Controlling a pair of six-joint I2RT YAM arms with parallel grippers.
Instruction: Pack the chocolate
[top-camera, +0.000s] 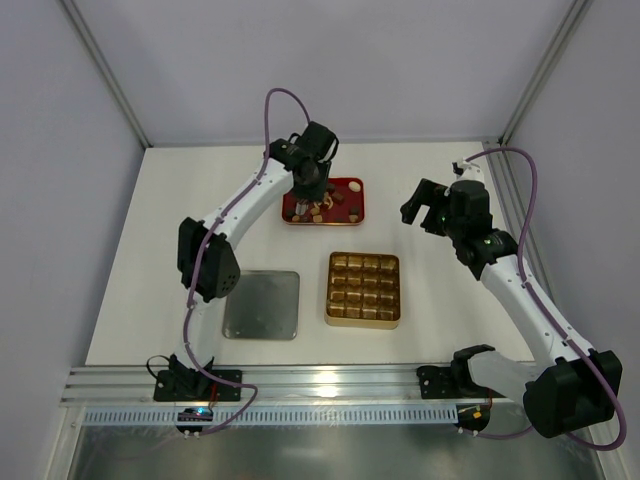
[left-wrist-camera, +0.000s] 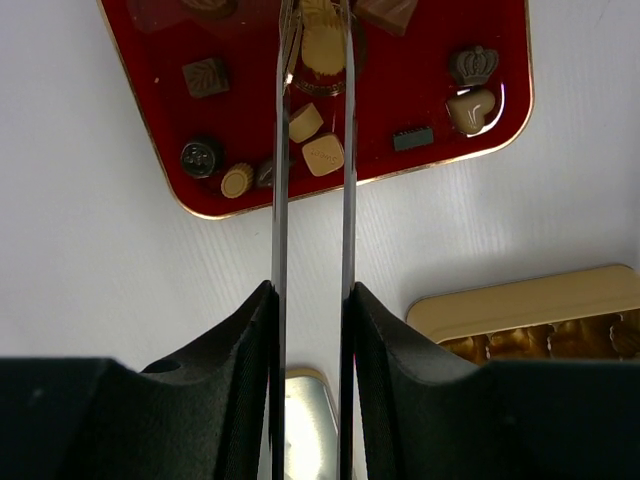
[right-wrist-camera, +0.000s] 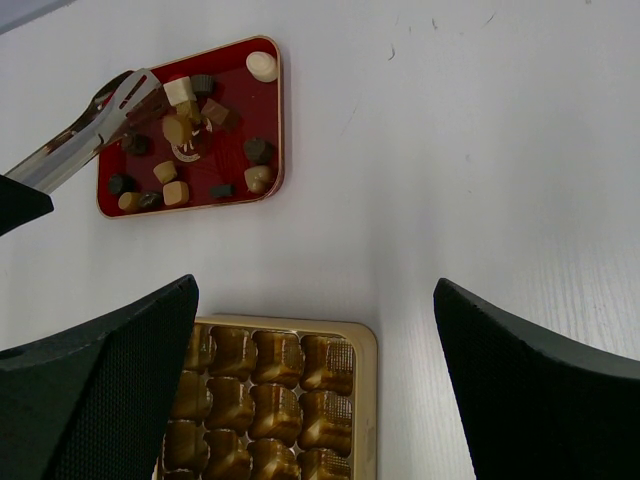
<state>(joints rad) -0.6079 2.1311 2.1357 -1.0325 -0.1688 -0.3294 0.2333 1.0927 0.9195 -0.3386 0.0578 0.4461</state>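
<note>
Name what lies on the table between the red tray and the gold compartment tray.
Nothing: the table between red tray and gold tray is bare, seen in the top external view.

Left hand (top-camera: 308, 183) part-closed; right hand (top-camera: 425, 212) wide open.

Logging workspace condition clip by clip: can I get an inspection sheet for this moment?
Surface: white table, no spills seen.
Job's things: chocolate pieces in red tray; gold tray compartments look empty.
Clutter: silver lid left of gold tray.
Grippers: left gripper clamps tongs over red tray; right gripper open, holding nothing.
Cables: purple cable looped along each arm.
Surroundings: plain enclosure walls; nothing else seen.
</note>
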